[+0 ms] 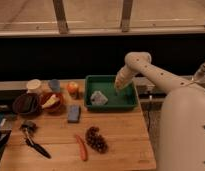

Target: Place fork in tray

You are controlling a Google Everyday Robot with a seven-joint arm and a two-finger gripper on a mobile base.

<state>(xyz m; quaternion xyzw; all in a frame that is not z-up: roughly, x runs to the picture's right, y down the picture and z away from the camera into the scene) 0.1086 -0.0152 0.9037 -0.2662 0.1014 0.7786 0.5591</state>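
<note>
The green tray (127, 101) stands at the back of the wooden table, right of centre. My gripper (118, 86) hangs from the white arm (146, 67) that reaches in from the right. It is low over the tray's right half, near the back wall. I cannot make out the silver fork anywhere; it may be hidden at the gripper. A crumpled grey object (98, 97) lies in the tray's left half.
An orange carrot-like stick (82, 148) and a dark grape-like cluster (96, 139) lie at the front. A blue sponge (73, 113), a black-handled tool (36, 146), two dark bowls (26, 104), an orange fruit (72, 88) and two cups (34, 85) are to the left.
</note>
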